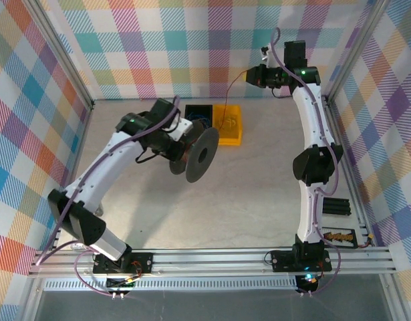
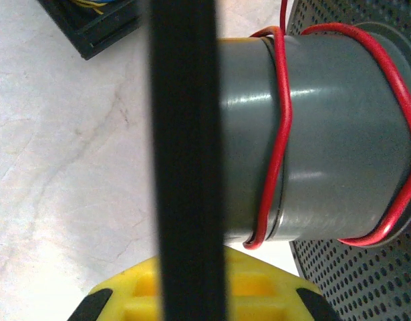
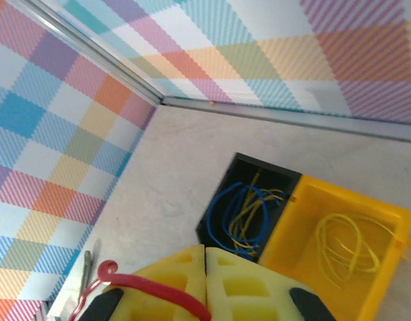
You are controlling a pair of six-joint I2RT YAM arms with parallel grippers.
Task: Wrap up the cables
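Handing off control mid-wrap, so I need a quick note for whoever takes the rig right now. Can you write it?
Left gripper: shut on the spool, by its black flange.
Right gripper: shut on the red cable, raised at the far side.
Done: about two red turns on the gray core.
Left: the rest of the red cable; blue and yellow cables in the black bin and a yellow cable in the yellow bin, none wrapped.

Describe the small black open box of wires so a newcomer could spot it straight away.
On the pale marbled table, near the checked back wall, two small open plastic boxes sit side by side. The black box is left of the yellow box; it alone holds coiled blue wires.
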